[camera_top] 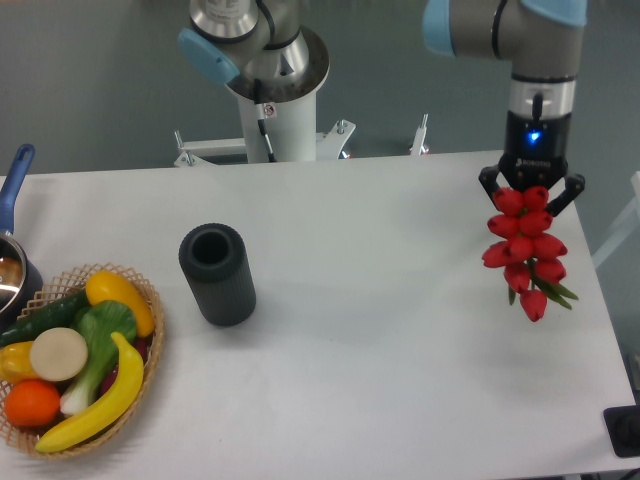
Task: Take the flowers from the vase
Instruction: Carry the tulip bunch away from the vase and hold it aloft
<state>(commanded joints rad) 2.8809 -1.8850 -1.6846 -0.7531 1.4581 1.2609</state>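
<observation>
Flowers [524, 247] in claw [531, 192], seemingly clear above table [400, 330], vase [217, 273] well apart.

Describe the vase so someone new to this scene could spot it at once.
On the white table, look left of centre, just right of the wicker basket of toy produce. The vase stands there: a dark grey, ribbed cylinder with an empty round mouth.

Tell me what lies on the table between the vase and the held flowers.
Nothing: the fixed camera shows bare white table between the vase and the flowers.

White table [400, 330] with rounded corners; plain grey-green floor [90, 80] behind
</observation>
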